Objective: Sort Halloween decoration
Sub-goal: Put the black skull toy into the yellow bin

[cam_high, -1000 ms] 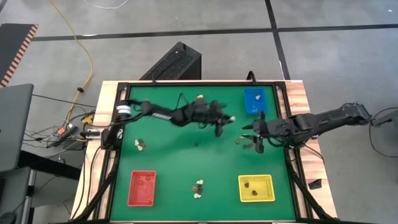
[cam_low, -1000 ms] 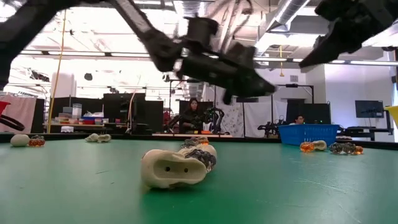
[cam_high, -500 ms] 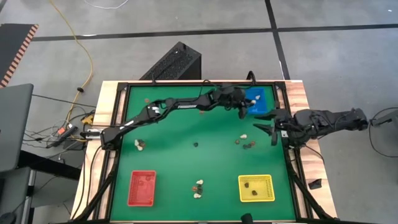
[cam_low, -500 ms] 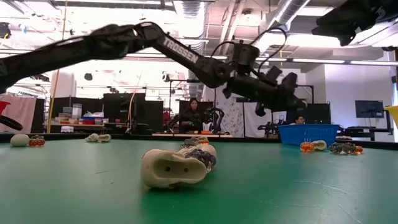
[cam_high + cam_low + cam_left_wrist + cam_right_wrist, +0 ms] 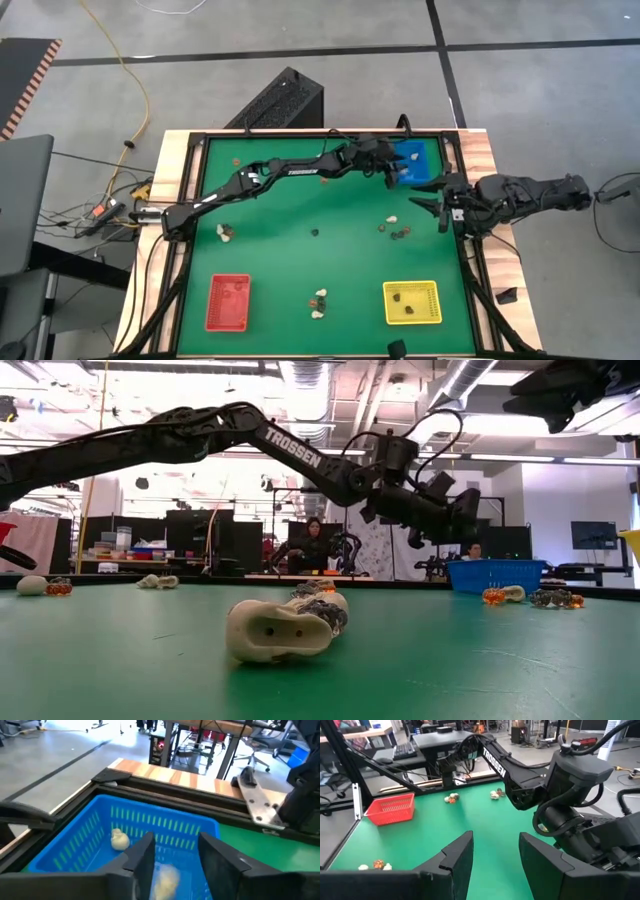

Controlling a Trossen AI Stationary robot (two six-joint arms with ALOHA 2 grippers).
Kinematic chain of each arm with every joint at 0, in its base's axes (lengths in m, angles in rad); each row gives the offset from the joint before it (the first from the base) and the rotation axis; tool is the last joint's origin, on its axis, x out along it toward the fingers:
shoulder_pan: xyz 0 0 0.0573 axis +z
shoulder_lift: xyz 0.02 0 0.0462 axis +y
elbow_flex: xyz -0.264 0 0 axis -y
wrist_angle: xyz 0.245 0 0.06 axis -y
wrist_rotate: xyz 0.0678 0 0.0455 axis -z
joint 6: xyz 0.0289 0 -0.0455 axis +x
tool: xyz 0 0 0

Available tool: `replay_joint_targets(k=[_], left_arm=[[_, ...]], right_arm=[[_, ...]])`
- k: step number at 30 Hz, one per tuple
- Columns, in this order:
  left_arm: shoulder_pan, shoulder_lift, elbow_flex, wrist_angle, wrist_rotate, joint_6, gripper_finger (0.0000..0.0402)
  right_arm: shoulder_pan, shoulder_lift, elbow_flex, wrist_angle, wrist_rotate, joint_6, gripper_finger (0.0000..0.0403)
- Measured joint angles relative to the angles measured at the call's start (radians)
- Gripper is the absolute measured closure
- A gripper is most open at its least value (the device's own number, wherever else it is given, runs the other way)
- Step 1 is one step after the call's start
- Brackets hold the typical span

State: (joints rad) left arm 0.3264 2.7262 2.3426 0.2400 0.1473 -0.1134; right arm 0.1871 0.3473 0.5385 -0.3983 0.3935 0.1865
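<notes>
My left gripper (image 5: 175,845) hangs open over the blue tray (image 5: 80,840) at the table's far right (image 5: 415,155). One whitish trinket (image 5: 119,840) lies on the tray's floor. A second one (image 5: 165,879) shows blurred under the gap between the fingers, apart from them. My right gripper (image 5: 425,198) stands open by the right edge with nothing between its fingers (image 5: 496,840). More trinkets lie loose on the green mat: a small group (image 5: 392,227) near the right gripper, a dark one (image 5: 314,232), a pair (image 5: 225,231) at the left and some (image 5: 320,303) near the front.
A red tray (image 5: 228,302) stands at the near left. A yellow tray (image 5: 411,302) at the near right holds dark trinkets. A black frame (image 5: 300,133) borders the mat. In the low view a cream trinket (image 5: 280,630) lies close by. People sit in the room beyond the table.
My left gripper has swung from the middle of the mat toward the far right, carrying a whitish trinket, and stopped over the blue tray. That trinket now shows below its fingers in the tray. My right gripper has drawn back toward the table's right edge and risen a little.
</notes>
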Motion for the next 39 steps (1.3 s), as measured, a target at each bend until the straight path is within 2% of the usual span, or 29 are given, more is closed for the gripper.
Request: replay_joint_targets(k=[2,5,8,12,15,18,20,24,28,35,39], left_arm=[[0.001,-0.002,0.006,-0.004,0.005,-0.004,0.0237],[0.014,-0.036,0.005,-0.11,0.068,0.0,0.0223],[0.022,-0.115,0.005,-0.369,0.09,0.083,0.0221],[0.022,-0.285,0.005,-0.799,-0.024,0.285,0.0227],[0.02,-0.41,0.009,-1.075,-0.131,0.348,0.0232],[0.02,-0.497,-0.039,-1.283,-0.212,0.356,0.0237],[0.023,-0.557,-0.112,-1.33,-0.224,0.346,0.0241],[0.025,-0.761,-0.37,-1.291,-0.224,0.284,0.0253],[0.001,-1.003,-0.784,-1.1,-0.23,0.197,0.0263],[-0.126,-1.497,-1.463,-0.495,-0.229,0.033,0.0269],[-0.228,-1.708,-1.776,-0.068,-0.25,-0.027,0.0269]], right_arm=[[0.0,-0.001,0.0,0.002,0.0,0.001,0.0214],[0.0,-0.001,0.0,0.001,0.0,0.037,0.0214],[0.0,-0.001,0.0,0.001,-0.001,0.073,0.0214],[0.001,0.008,0.0,0.003,-0.001,0.096,0.0214],[0.001,0.042,0.0,0.022,-0.001,0.094,0.0214],[-0.006,0.119,0.0,0.077,0.0,0.063,0.0214],[-0.014,0.188,0.0,0.124,0.0,0.035,0.0214],[-0.039,0.322,0.0,0.214,0.0,-0.007,0.0214],[-0.066,0.441,0.001,0.282,-0.011,-0.008,0.0214],[-0.157,0.664,0.099,0.283,-0.049,-0.002,0.0214],[-0.206,0.781,0.199,0.116,-0.157,0.053,0.0214]])
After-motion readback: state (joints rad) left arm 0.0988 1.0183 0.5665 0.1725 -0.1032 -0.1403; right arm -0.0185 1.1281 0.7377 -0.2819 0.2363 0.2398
